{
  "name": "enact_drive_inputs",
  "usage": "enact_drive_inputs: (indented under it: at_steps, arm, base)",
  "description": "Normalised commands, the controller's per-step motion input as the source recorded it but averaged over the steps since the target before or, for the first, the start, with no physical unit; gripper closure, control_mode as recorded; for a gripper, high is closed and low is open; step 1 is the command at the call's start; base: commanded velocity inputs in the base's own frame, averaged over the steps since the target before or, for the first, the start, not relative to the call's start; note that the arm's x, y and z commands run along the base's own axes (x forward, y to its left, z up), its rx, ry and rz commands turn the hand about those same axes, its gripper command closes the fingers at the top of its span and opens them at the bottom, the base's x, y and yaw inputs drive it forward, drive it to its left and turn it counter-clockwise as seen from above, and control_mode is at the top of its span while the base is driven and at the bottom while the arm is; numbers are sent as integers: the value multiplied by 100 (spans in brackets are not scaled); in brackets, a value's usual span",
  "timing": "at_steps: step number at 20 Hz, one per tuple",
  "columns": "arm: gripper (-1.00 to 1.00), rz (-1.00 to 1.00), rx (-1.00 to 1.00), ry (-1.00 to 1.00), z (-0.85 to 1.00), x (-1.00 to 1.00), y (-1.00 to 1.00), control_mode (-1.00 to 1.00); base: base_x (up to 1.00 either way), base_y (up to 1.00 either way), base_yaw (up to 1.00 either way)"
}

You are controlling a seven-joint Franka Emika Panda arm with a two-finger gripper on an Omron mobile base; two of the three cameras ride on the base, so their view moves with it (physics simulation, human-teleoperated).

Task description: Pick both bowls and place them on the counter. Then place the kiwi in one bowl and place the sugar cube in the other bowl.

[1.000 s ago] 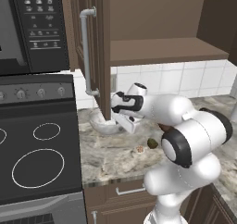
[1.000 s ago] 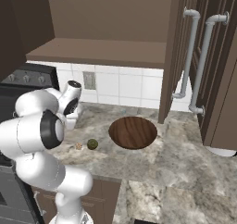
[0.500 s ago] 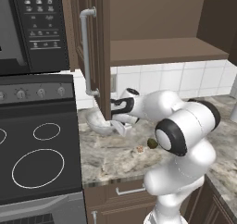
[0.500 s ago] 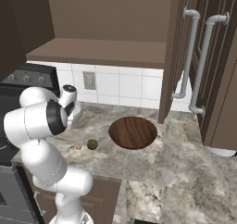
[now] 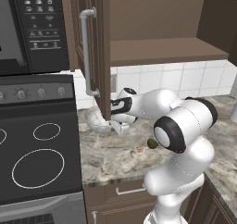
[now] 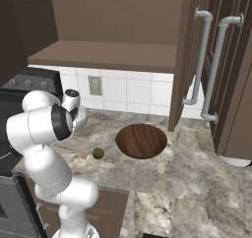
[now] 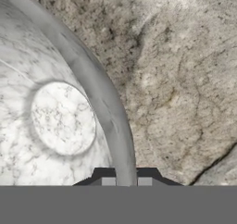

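Marbled grey-white stone gives the smaller bowl [image 7: 60,121] a look of weight and stiffness, so I judge it heavy for its size, hard, smooth enough to slip, and liable to chip if dropped. It sits low over the counter [image 6: 197,183], near the stovetop [image 5: 37,163] and an open cabinet door [image 5: 95,56]; whether it rests there yet I cannot tell. The gripper [image 7: 126,180] grasps it at the rim, one fingertip inside the wall and one outside, which seems the only sensible hold. The wooden bowl [image 6: 141,140] lies flat farther along, with the kiwi [image 6: 98,153] and sugar cube [image 6: 83,155] just beside each other near the counter's front edge.
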Motion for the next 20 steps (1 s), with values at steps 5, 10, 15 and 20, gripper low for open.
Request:
enact_drive_inputs:
  at_steps: [5, 10, 15, 20]
  arm:
    - [100, -2, 0, 0, -23, -2, 0, -100]
    - [100, -1, 0, 0, -20, -16, -4, -100]
    - [100, -5, 0, 0, -15, -26, -6, -100]
    - [100, -8, 0, 5, -6, -21, -1, -100]
  base:
    - [0, 0, 0]
    - [0, 0, 0]
    - [0, 0, 0]
    - [0, 0, 0]
